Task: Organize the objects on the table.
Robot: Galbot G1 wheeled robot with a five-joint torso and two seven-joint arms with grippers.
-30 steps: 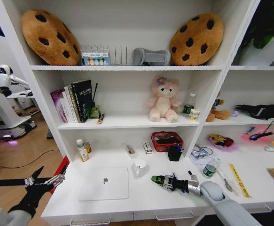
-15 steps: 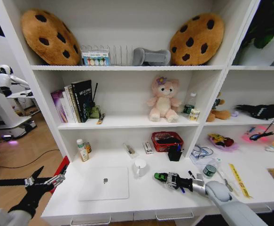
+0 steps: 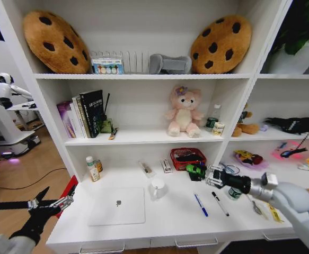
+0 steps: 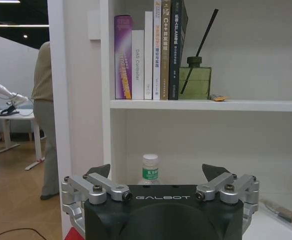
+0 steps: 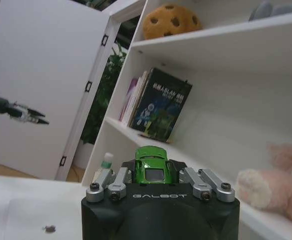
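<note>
The right claw (image 3: 201, 172) is clenched on the green car (image 3: 195, 170), lifted above the surface (image 3: 170, 219) right of centre in the head view. Below lie two pens (image 3: 200, 204). The laptop (image 3: 117, 206) is lower left. The left claw (image 3: 64, 201), spread wide, hangs off the surface's left edge.

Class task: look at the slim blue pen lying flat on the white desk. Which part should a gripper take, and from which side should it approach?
Grip the slim blue pen at mid-barrel, coming from above, jaws closing across its width. It lies flat on the long white desk, apart from the slim black pen, so probably only its upper side offers access.
</note>
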